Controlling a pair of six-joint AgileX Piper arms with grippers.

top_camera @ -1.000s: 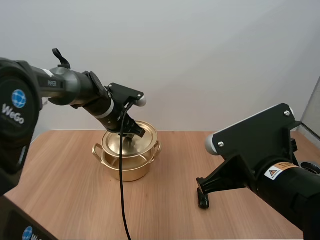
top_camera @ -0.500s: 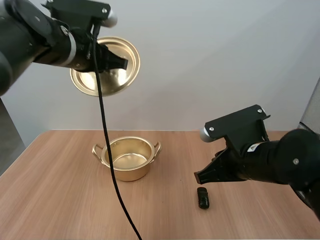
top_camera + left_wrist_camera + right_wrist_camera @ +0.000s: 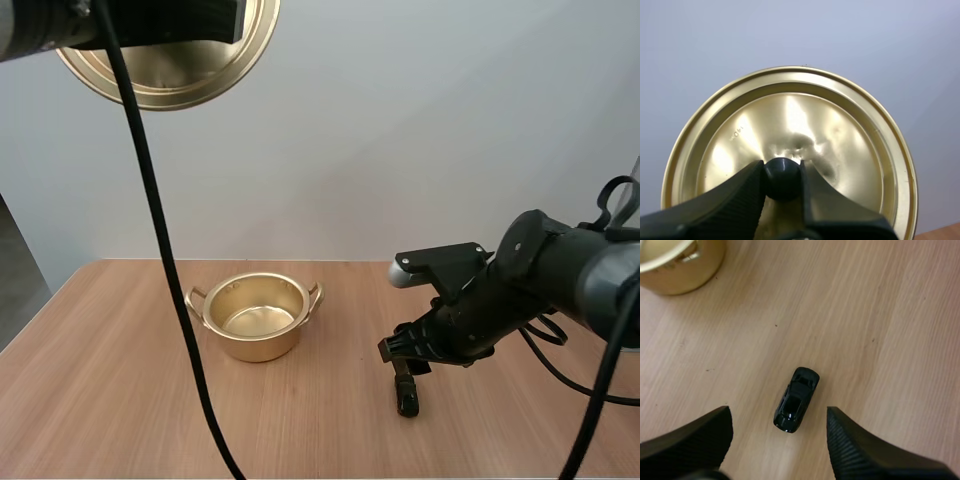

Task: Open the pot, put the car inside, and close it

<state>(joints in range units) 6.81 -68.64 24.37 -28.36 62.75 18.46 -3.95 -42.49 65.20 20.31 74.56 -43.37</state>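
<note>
Holds lid (image 3: 790, 115) pinched between jaws of left gripper (image 3: 782, 172) high above open pot (image 3: 255, 318) near back edge of desk (image 3: 120, 400); poises right gripper (image 3: 779, 410), jaws spread, over car (image 3: 796, 399) lying right of pot, nearer front edge; leaves loading and closing undone.

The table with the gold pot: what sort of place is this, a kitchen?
Likely a robot test bench, not a kitchen: a wooden table, a left gripper holding a gold lid aloft, a right gripper open over a toy car.
</note>
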